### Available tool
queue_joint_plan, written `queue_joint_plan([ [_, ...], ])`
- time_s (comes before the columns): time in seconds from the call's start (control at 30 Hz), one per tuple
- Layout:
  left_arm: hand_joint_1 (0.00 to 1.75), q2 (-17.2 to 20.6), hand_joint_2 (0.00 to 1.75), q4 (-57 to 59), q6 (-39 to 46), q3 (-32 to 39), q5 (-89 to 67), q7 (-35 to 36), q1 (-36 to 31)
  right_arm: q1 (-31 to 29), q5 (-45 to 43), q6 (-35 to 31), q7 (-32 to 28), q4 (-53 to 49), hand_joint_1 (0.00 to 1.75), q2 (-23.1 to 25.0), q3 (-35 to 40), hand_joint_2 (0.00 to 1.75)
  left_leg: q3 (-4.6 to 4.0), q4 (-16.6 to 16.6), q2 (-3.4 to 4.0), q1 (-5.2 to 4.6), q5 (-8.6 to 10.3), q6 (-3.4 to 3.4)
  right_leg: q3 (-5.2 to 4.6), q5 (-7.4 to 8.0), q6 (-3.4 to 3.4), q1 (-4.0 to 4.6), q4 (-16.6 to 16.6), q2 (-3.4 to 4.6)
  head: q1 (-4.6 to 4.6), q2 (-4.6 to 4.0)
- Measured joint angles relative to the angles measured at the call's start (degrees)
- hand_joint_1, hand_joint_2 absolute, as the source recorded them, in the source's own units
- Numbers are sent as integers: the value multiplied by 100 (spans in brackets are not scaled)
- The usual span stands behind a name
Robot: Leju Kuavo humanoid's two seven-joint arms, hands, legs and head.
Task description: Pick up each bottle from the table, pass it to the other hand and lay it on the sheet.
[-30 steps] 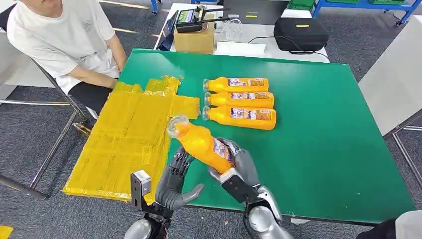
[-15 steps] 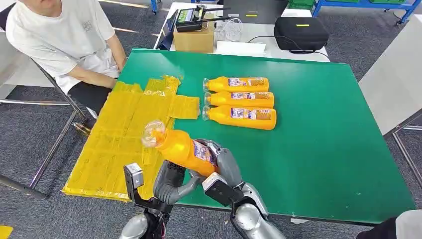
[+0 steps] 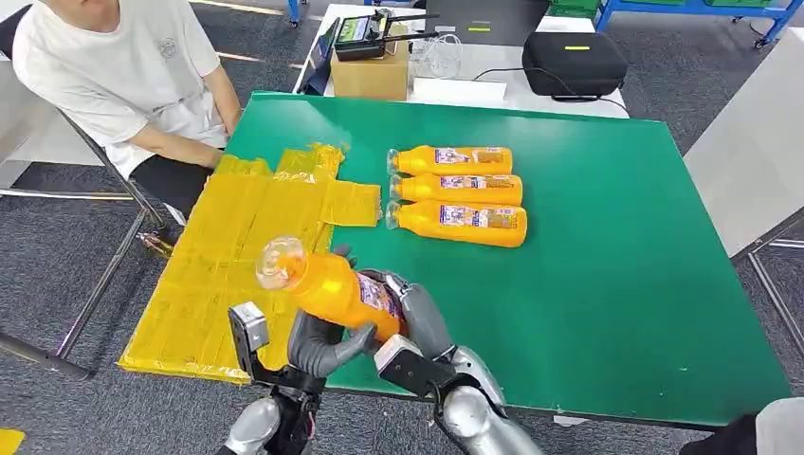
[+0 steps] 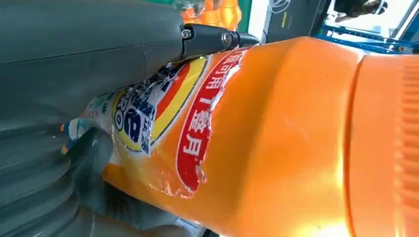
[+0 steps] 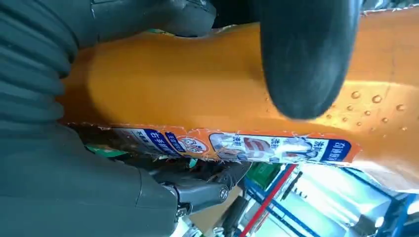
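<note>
So I'm mid-handover: both my right hand (image 3: 410,318) and left hand (image 3: 318,343) wrap fingers round the orange plastic detergent bottle (image 3: 327,287) above the desk's (image 3: 607,265) near edge. The yellow sheet (image 3: 237,265) lies bare; three more bottles (image 3: 455,196) wait mid-desk.

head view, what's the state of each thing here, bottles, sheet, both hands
held bottle: lifted off the table, tilted, cap end over the sheet, gripped by both hands
three bottles: lying on their sides in a row on the green table, untouched
yellow sheet: spread flat, no bottle on it
left hand: fingers around the held bottle from below
right hand: grips the held bottle's base end
</note>
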Motion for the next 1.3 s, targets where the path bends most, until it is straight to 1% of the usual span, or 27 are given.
queue_joint_plan([
  [0.03, 175, 0, 175, 2, -4, 4, 55, 4, -7, -19, 0, 18, 0, 4, 82, -9, 18, 175, 0, 0, 0, 0, 0, 0, -1, 0, 0, 0, 0, 0, 2, 0],
  [0.07, 175, 0, 175, 13, -13, 22, 165, 33, -15, -42, -2, 35, 0, 13, 82, -24, 48, 175, 0, 0, 0, 0, 0, 0, -1, 0, 0, 0, 0, 0, 2, 0],
  [0.1, 175, -2, 175, 28, -33, 37, 234, 81, -21, -67, -7, 50, 2, 24, 0, -37, 75, 175, 0, 0, 0, 0, 0, 0, -1, 0, 0, 0, 0, 0, 2, 0],
  [0.17, 175, -4, 175, 50, -83, 61, 333, 107, -23, -78, -9, 72, 2, 42, 0, -48, 101, 175, 0, 0, 0, 0, 0, 0, -1, 0, 0, 0, 0, 0, 2, 0],
  [0.2, 175, -4, 175, 59, -105, 74, 376, 116, -27, -78, -9, 96, 2, 55, 0, -55, 118, 0, 0, 0, 0, 0, 0, 0, -2, 0, 0, 0, 0, 0, 0, 0],
  [0.37, 175, -26, 175, 109, -302, 168, 947, 374, -44, -26, -11, 22, 20, 66, 0, -61, 184, 0, -2, 0, 0, 0, 0, 0, -2, 0, 0, 0, 0, 0, 4, 0],
  [0.47, 175, -57, 175, 142, -541, 264, 1483, 642, -42, 26, -90, -157, 20, 48, 0, -42, 186, 0, -3, 0, 0, 0, 0, 0, -2, 0, 0, 0, 0, 0, 2, 0],
  [0.57, 175, -83, 175, 149, -758, 332, 1901, 761, -39, 101, -101, -369, -24, -17, 0, -13, 186, 0, -4, 0, 0, 0, 0, 0, -2, 0, 0, 0, 0, 0, 2, 0],
  [0.67, 175, -144, 175, 149, -707, 424, 2134, 769, -33, 216, -66, -670, -192, -172, 0, -9, 186, 0, -4, 0, -2, 0, 0, 0, -2, 0, 0, 0, 0, -1, 2, 0],
  [0.77, 175, -306, 175, 111, -125, 540, 1954, 666, -33, 397, -87, -870, -383, -440, 0, -15, 193, 0, -8, 0, -5, 0, 0, 0, -3, 0, 0, 0, 0, -4, 7, 0],
  [0.8, 175, -321, 175, 125, 263, 590, 1720, 561, -17, 427, -83, -901, -407, -591, 0, -11, 223, 0, -6, 0, 12, 0, -1, 0, -9, 0, 0, 0, 0, 1, 0, 0],
  [0.87, 175, -321, 175, 133, 808, 693, 1116, 240, -40, 516, -44, -984, -420, -787, 0, -33, 289, 0, -8, 0, 0, 0, 0, 0, -12, 0, 0, 0, 0, -5, 0, 0],
  [0.9, 175, -323, 175, 155, 1127, 719, 755, 76, -72, 565, -9, -1025, -424, -911, 0, -59, 328, 0, -12, 0, -15, 0, 2, -1, -11, -1, 0, 1, 0, -23, 4, 0],
  [0.97, 175, -323, 175, 249, 1544, 820, 354, -75, -144, 633, 77, -1126, -428, -1142, 0, -116, 405, 0, -18, 0, -23, 0, 6, -5, -11, 0, 0, 1, 0, -27, 0, 0],
  [1.2, 175, -313, 175, 393, 2064, 1178, -280, -378, -395, 712, 131, -1279, -527, -1653, 0, -258, 582, 0, -19, 1, -23, 0, 9, -2, -10, 0, 0, 0, 1, -26, 2, 0],
  [1.27, 175, -288, 175, 435, 2431, 1222, -768, -439, -506, 713, 127, -1294, -568, -1696, 0, -275, 612, 0, -19, 1, -25, 0, 9, -2, -10, 0, 0, 0, 1, -28, 4, 0],
  [1.3, 175, -271, 175, 490, 2786, 1231, -1250, -490, -577, 714, 120, -1296, -614, -1711, 0, -280, 616, 0, -19, 1, -25, 0, 9, -2, -10, 0, 0, 0, 1, -28, 2, 0],
])
